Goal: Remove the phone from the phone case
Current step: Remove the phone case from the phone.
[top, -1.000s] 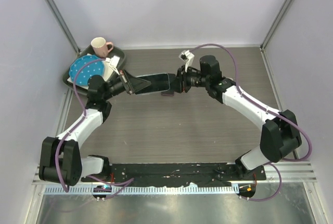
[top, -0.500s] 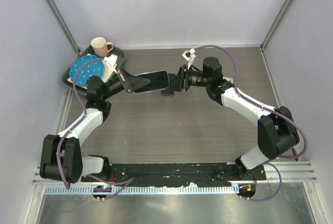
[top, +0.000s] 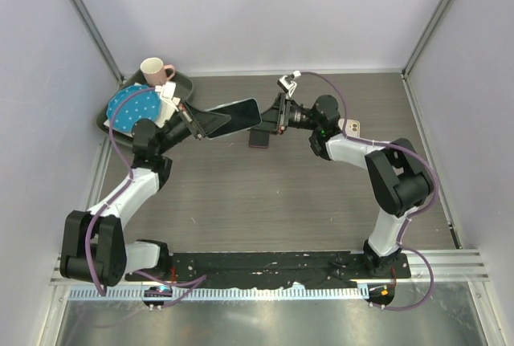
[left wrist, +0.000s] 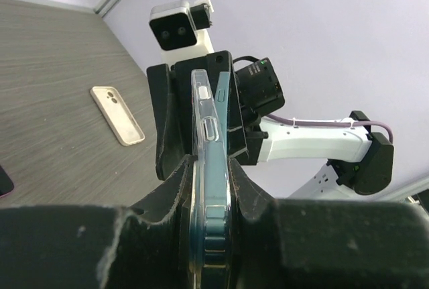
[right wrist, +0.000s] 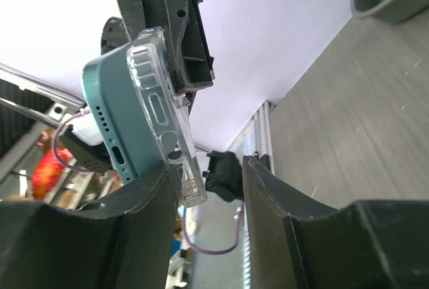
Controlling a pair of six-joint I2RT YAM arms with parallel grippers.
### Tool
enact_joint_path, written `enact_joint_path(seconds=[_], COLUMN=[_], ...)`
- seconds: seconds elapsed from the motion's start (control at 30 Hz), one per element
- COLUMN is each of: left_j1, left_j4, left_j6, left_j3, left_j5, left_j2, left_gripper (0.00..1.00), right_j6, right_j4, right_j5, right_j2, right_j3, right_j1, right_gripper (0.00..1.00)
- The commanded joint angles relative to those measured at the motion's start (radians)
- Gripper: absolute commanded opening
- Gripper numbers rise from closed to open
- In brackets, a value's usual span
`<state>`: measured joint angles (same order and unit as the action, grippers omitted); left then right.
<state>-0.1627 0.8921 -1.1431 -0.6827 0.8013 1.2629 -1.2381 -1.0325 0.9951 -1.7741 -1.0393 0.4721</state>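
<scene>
I'm looking down on the wood-grain bench [top: 305,201], with both arms reaching in to meet over its far half. At the far left corner sits a grey tray [top: 105,118] holding a blue dotted plate [top: 132,107], with a pink mug [top: 155,71] at its back. The teal phone [top: 237,116] is off the bench, held in the air between the two arms and tilted, screen up. In the top view its long axis runs left to right, with the right end a little farther from me. The left fingers [left wrist: 167,194] are clenched across its near end, phone and clear phone case [right wrist: 164,101] pinched together. The right fingers [right wrist: 265,235] stand apart at the opposite end with the corner of the case between them, and I see no pinch there. From the right wrist, that corner looks lifted off the phone's port end, so I judge the peel has to start here, with the right arm pulling along the long axis away from the left. A dark slab [top: 259,138] lies on the bench just below, and a cream case [top: 352,127] lies near the right arm. I can read no brand or writing anywhere.
</scene>
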Motion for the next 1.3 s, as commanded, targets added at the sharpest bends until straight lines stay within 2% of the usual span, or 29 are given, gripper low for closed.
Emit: enact_joint_path(seconds=[0.0,0.03,0.27,0.37,0.7,0.9,1.0,1.27], left_j1=[0.005,0.005,-0.014,-0.020,-0.052,-0.086,-0.101,-0.109], left_j4=[-0.221,-0.282,-0.347,-0.340,-0.334,-0.289,-0.283,-0.396], left_j6=[0.186,0.203,0.241,0.232,0.223,0.172,0.167,0.233], left_j3=[-0.023,-0.031,-0.046,-0.040,-0.035,-0.040,-0.034,-0.043], left_j5=[-0.231,-0.238,-0.223,-0.198,-0.097,-0.015,-0.001,0.038], left_j2=[0.038,0.038,0.061,0.062,0.067,0.073,0.073,0.064], left_gripper=[0.00,0.00,0.00,0.00,0.00,0.00,0.00,0.00], right_j6=[-0.227,-0.213,0.053,0.097,0.100,-0.073,-0.141,-0.149], right_j4=[-0.525,-0.500,-0.256,-0.215,-0.305,-0.556,-0.619,-0.627], right_j5=[0.178,0.177,0.126,0.080,0.085,0.091,0.082,0.071], right_j2=[0.041,0.048,0.139,0.157,0.162,0.096,0.067,0.064], right_j3=[-0.050,-0.041,0.019,0.039,0.022,-0.014,-0.044,-0.070], right_j1=[0.040,0.039,0.023,-0.004,-0.052,-0.055,-0.055,-0.063], right_gripper=[0.49,0.49,0.46,0.44,0.43,0.43,0.43,0.42])
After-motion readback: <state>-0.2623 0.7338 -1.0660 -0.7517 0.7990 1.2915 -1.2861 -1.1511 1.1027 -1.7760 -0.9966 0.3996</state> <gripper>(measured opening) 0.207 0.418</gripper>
